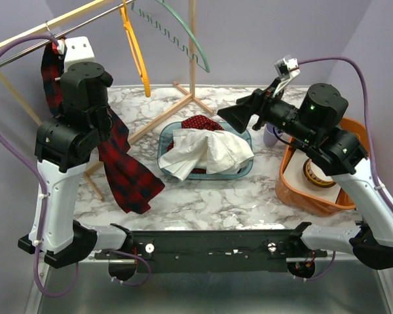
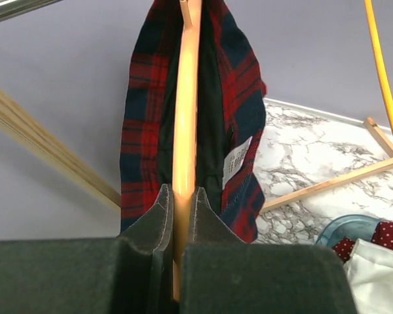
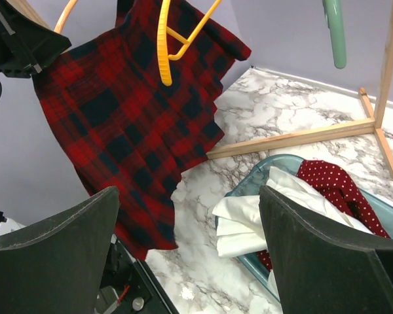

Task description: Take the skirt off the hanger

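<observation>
The red and navy plaid skirt [image 1: 121,163] hangs on an orange hanger [image 2: 185,111] at the left of the rack, its hem reaching the marble table. In the left wrist view my left gripper [image 2: 181,194] is shut on the hanger's orange bar, with the skirt [image 2: 239,98] draped on both sides of it. In the top view my left wrist hides the hanger. My right gripper [image 1: 234,116] is open and empty, held in the air above the basket and apart from the skirt [image 3: 124,124]. In its own view the right gripper [image 3: 188,191] is wide open.
A teal basket [image 1: 165,140] with white cloth [image 1: 209,154] and a red dotted garment stands mid-table. A yellow hanger [image 1: 136,55] and a green hanger [image 1: 183,39] hang on the wooden rack [image 1: 191,52]. An orange bin [image 1: 295,186] holding tape sits at the right.
</observation>
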You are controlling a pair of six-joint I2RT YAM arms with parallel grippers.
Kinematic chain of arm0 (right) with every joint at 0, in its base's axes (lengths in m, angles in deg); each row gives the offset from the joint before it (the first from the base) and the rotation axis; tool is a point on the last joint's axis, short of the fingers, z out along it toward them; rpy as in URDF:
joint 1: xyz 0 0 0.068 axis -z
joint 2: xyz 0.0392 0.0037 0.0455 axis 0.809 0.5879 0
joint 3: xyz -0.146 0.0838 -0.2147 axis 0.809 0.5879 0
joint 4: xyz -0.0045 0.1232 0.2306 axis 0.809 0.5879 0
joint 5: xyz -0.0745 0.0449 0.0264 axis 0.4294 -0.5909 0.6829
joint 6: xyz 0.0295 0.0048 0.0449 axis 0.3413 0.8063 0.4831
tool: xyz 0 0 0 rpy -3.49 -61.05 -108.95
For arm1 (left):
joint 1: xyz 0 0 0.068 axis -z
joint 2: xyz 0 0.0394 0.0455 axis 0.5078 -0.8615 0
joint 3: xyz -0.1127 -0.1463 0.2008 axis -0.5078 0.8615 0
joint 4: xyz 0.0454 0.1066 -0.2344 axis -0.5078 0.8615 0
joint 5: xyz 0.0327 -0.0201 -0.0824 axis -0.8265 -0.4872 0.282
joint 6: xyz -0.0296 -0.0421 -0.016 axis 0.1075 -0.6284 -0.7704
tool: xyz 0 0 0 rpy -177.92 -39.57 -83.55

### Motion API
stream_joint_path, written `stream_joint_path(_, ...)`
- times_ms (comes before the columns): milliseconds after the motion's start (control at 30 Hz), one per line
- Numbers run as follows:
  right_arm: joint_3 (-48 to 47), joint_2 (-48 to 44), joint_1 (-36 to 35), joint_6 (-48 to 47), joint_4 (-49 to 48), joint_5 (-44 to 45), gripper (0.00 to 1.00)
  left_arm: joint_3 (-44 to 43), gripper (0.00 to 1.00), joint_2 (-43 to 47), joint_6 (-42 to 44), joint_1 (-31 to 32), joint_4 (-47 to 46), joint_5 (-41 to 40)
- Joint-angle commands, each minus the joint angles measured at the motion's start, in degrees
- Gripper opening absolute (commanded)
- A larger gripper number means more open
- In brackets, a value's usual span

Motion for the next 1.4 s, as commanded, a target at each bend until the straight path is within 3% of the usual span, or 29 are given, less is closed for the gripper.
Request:
stream_joint_path(0, 0.90, -0.55, -0.52, -1.04, -1.72, 0.11, 0.94, -0.56, 0.00, 1.86, 4.69, -0.19, -7.92, -0.03)
stream_joint_path(200, 0.99, -0.82, -0.52, -1.22, -0.49, 2.48, 0.94, -4.60, 0.00, 2.12, 5.66, -0.19, -8.97, 3.92)
stream_joint_path(333, 1.69, -1.61, -0.43, -1.31, -1.19, 2.40, 0.94, -2.86, 0.00, 3.35, 7.59, -0.19, -13.71, 7.53)
stream_joint_path(833, 4.94, -4.59, -0.43, -2.36, -3.04, 1.87, 0.94, -3.55, 0.00, 6.16, 10.76, -0.19, -16.00, 6.48)
stream_joint_path(1133, 6.09, -6.88, -0.43, -2.97, -3.74, -0.06, 0.95, -0.22, 0.00, 10.64, 8.12, -0.18, -10.21, 11.92)
stream_joint_path(1367, 6.78, -8.55, -0.52, -3.41, -4.26, -0.59, 0.95, 4.97, 0.00, 13.99, 9.88, -0.19, -12.49, 15.36)
